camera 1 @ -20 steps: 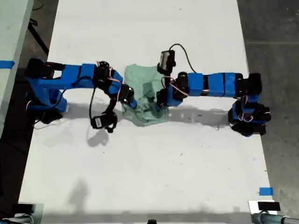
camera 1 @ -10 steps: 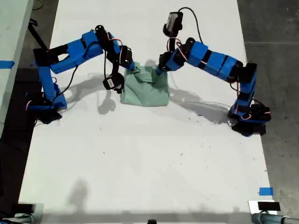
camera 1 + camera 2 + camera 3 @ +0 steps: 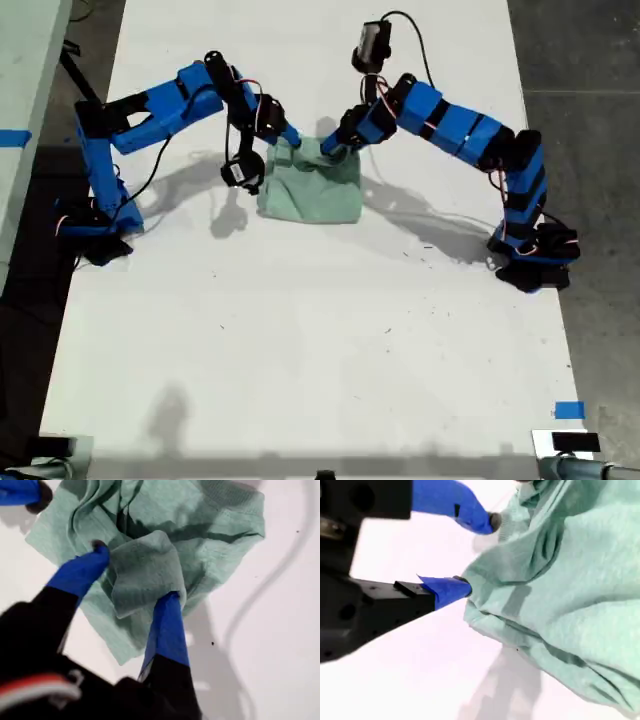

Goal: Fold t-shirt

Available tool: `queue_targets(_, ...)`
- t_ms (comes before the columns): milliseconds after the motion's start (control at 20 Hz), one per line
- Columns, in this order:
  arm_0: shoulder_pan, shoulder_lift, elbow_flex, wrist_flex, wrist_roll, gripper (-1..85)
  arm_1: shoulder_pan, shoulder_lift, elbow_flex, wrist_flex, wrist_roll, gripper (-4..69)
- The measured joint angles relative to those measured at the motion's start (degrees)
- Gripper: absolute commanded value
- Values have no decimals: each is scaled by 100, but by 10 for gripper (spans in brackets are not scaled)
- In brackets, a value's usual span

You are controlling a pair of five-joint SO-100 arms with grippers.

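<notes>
Nearest in the exterior view, the white table [image 3: 300,350] carries one scrap of blue tape [image 3: 568,410] at that view's right. Further back, two blue arms meet over one t-shirt [image 3: 315,190], which lies bunched into a rough square. My first pincer [image 3: 135,574] stands apart, straddling a raised fold on the shirt's far edge. My second pincer [image 3: 479,555] is also apart, one tip touching the shirt's corner.
</notes>
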Motion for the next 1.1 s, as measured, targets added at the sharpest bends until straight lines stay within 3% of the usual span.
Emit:
queue_targets(400,-791,2769,1257,18,-26,257,940,1995,756,1151,-325,223)
queue_targets(600,-800,5045,3691,-475,-211,180,1178,4131,3094,993,-229,211)
queue_targets(650,-817,5730,4430,-606,-281,150,1178,4781,3841,870,-79,201)
queue_targets(750,-773,7189,5933,-747,-536,51,1125,6214,5396,782,299,109)
queue_targets(900,-176,9220,7787,-870,-1222,1,246,8051,7269,694,1195,-11)
queue_targets(1100,466,12217,9940,-712,-2004,1,-800,10389,9536,563,2698,-10)
